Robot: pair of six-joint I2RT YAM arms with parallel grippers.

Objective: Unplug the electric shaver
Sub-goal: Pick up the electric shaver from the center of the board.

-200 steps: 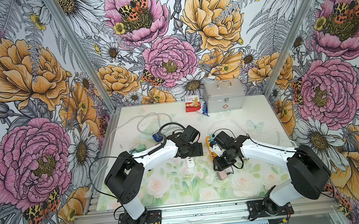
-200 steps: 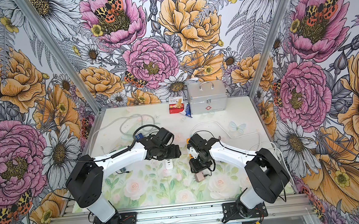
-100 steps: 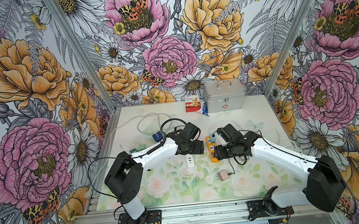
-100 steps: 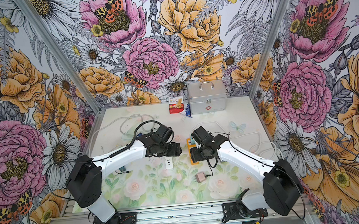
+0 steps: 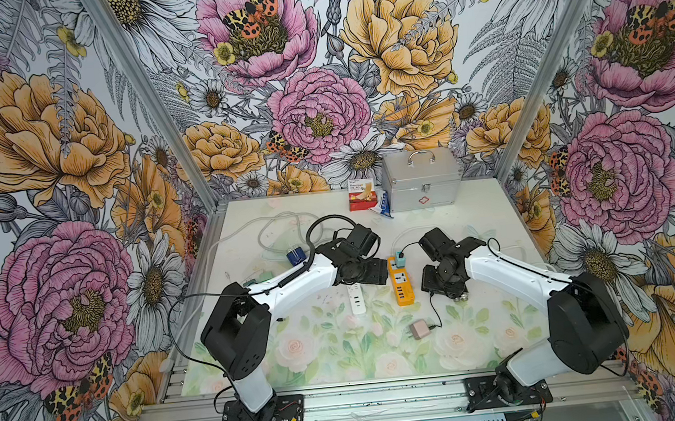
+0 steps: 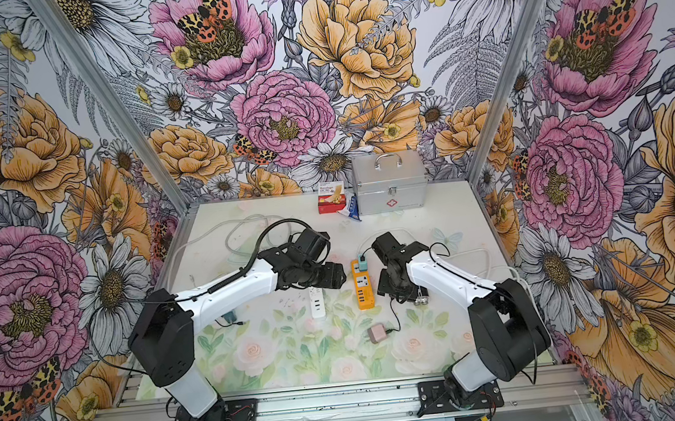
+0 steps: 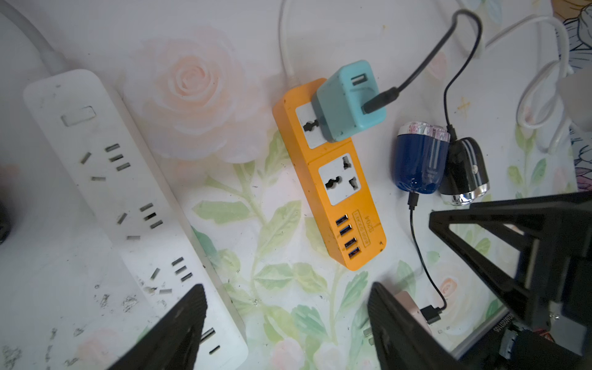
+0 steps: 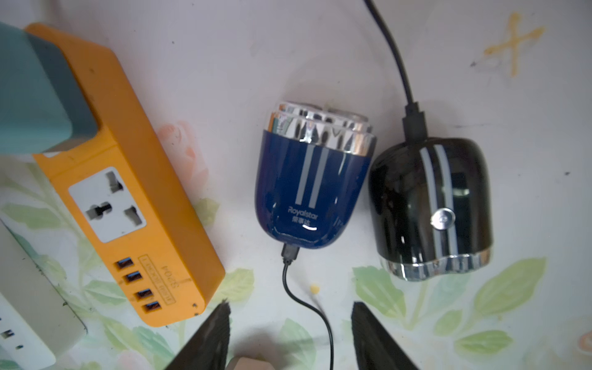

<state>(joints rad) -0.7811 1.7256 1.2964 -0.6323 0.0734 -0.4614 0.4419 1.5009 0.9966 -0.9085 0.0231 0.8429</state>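
Note:
Two electric shavers lie side by side right of the orange power strip point(image 5: 400, 283): a blue shaver point(image 8: 312, 192) and a black shaver point(image 8: 429, 205). The blue one's thin black cable runs to a pink adapter point(image 5: 419, 329) lying loose on the mat. The black one's cable leads to a teal adapter point(image 7: 349, 99) plugged into the strip's far socket. My right gripper point(image 8: 290, 306) hovers open over the blue shaver's cable, holding nothing. My left gripper point(image 7: 286, 288) hangs open above the near end of the strip, empty. In both top views the right arm hides the shavers.
A white power strip point(image 5: 356, 299) lies left of the orange one, under the left wrist. White cables loop at the back left and right. A metal case point(image 5: 421, 185) and a red box point(image 5: 362, 201) stand at the back wall. A blue plug point(image 5: 296, 256) sits back left.
The right gripper has lifted away from the pink adapter, moved back and to the right over the shavers, and its jaws have widened. The pink adapter has stayed in place, and the left gripper has risen a little.

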